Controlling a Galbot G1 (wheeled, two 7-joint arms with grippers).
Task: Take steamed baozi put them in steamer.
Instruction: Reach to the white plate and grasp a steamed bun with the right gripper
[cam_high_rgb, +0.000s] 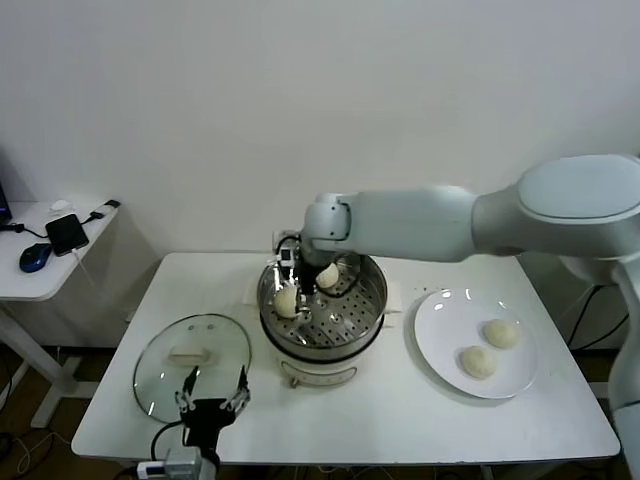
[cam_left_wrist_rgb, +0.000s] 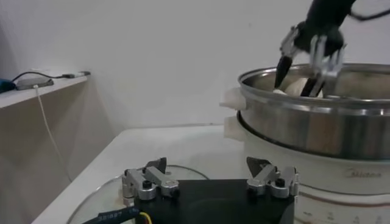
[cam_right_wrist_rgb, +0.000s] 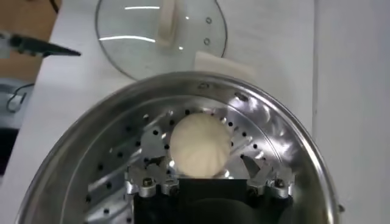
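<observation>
Closest to the head camera, the left hand (cam_high_rgb: 212, 400) hangs over the front edge of the white table (cam_high_rgb: 380, 430), fingers spread and holding nothing, just above the near rim of a round glass lid (cam_high_rgb: 192, 358) lying flat. It looks parked out of the way while the other arm works.

Behind the lid, at the table's middle, stands the steamer (cam_high_rgb: 322, 312), a shiny steel pot on a white base with a perforated tray inside. The right arm reaches across from the right side and dips its right hand (cam_high_rgb: 302, 290) into the pot. That hand is spread apart over a steamed baozi (cam_right_wrist_rgb: 200, 145), which rests on the tray by itself, free of the fingertips; it appears to have been let go there. A second bun (cam_high_rgb: 327, 276) sits on the tray just beside it, toward the back.

To the right of the steamer, a flat white plate (cam_high_rgb: 440, 305) carries the two remaining buns (cam_high_rgb: 489, 347), near each other. By my judgement, the task is half finished.
</observation>
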